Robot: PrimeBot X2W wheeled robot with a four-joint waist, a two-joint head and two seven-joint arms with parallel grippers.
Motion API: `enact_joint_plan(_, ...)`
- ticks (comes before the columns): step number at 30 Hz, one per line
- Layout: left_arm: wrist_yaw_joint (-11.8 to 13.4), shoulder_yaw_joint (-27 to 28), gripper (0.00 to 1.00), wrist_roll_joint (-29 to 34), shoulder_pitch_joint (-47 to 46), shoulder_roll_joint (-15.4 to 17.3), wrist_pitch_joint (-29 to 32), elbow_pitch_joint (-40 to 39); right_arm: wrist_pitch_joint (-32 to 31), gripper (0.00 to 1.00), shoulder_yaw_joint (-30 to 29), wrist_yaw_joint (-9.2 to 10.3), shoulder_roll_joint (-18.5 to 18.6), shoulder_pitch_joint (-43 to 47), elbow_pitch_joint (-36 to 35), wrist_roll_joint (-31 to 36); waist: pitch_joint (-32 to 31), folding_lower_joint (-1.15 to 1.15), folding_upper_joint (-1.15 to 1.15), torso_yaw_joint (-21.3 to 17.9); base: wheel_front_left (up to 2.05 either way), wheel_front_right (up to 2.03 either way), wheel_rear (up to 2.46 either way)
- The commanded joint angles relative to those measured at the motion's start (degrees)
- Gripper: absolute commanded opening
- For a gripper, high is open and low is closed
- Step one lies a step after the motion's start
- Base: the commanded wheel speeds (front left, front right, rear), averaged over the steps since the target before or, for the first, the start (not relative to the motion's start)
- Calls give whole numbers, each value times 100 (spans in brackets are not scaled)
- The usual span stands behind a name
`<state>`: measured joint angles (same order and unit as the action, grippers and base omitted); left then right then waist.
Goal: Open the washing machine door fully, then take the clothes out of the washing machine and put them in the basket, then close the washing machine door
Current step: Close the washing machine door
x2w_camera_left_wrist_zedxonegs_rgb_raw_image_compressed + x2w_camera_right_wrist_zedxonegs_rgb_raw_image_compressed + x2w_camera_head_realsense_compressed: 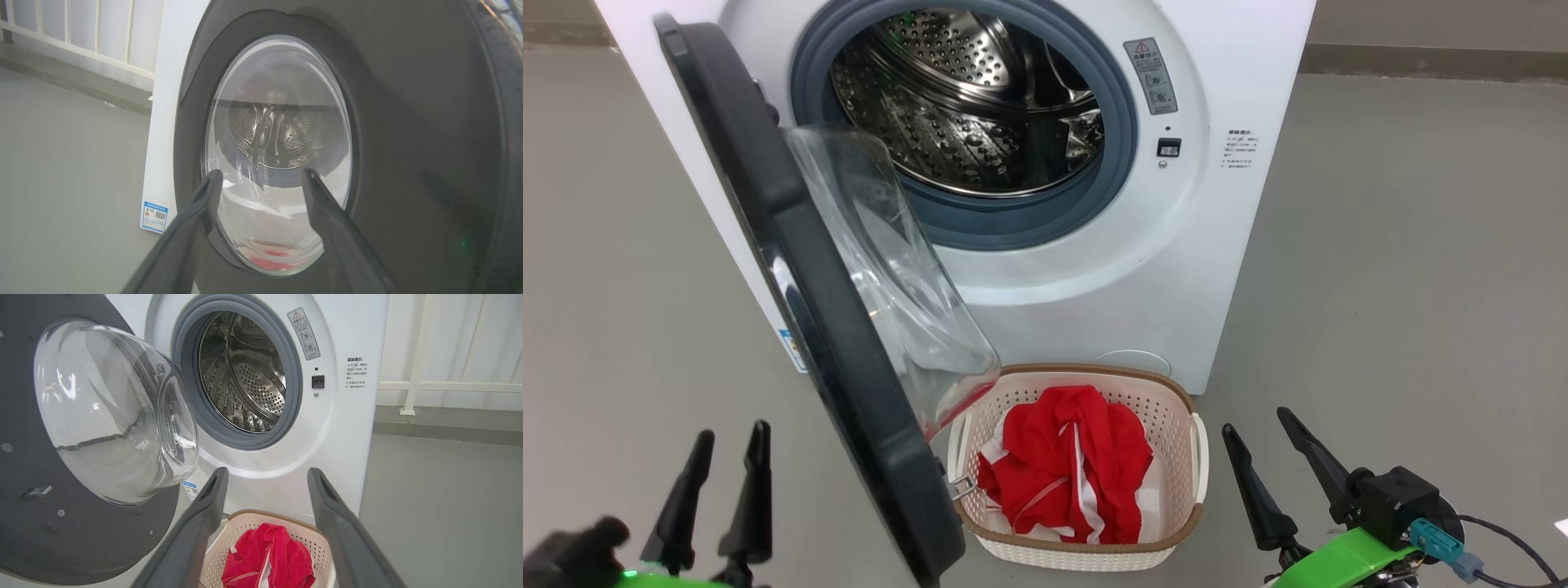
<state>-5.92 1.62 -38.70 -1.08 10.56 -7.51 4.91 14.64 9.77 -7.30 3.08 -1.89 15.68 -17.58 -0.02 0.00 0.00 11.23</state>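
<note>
Plainly, the left gripper (733, 434) is standing with its two long dark tapered fingers spread wide, gripping nothing and touching nothing. It is hovering over the smooth grey floor (1405, 286) just outside the large round black-rimmed washing machine door (849, 392), and its wrist view is looking straight at that door's glossy outer face. The right gripper (1254, 420) is likewise holding its fingers wide apart and empty. It is hovering just to the right of the small cream-white perforated plastic basket (1086, 557), apart from it.

The door is hanging open from the left edge of the big white boxy washing machine (1094, 269), swung out towards the robot. Its bulging clear glass bowl (890, 278) is facing the machine's opening and glinting with reflections (a red smear of the clothes is showing through the glass low down in the left wrist view). In the head view the bowl's lower edge is overlapping the basket's left rear corner. Behind the grey-blue rubber ring (1013, 220), the shiny perforated steel drum (964, 106) is showing its bare metal wall and ribs.

The basket, a rounded rectangle with a brown woven-look rim and side handles, is sitting on the floor right at the foot of the machine's front. Inside it the bright red soft clothes (1070, 465) with white bands are lying crumpled in a heap, covering most of the bottom.
</note>
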Motion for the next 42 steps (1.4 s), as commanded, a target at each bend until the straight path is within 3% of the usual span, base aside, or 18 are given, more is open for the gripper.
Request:
enact_joint_plan(1, -63, 106, 100, 282, -63, 209, -268, -54, 36, 100, 112, -19, 7, -235, -121, 42, -6, 0, 0, -7, 0, 0, 0)
enact_joint_plan(5, -61, -23, 100, 994, 22, 302, -663, 108, 36, 100, 90, -19, 2, -218, -121, 52, -19, 0, 0, -9, 0, 0, 0)
enact_joint_plan(14, -63, 327, 100, 2000, 143, -9, -747, -146, 36, 100, 82, -19, -8, -218, -115, 72, -36, 0, 0, 16, 0, 0, 0)
enact_joint_plan(25, -127, 528, 100, 2465, 431, -492, -748, -134, 36, 100, 101, -19, -15, -203, -83, 91, -95, 0, 0, -22, 0, 0, 0)
enact_joint_plan(42, -155, 500, 100, 2735, 539, -590, -749, -8, 36, 100, 147, -19, -19, -178, -54, 109, -201, 0, 0, -12, 0, 0, 0)
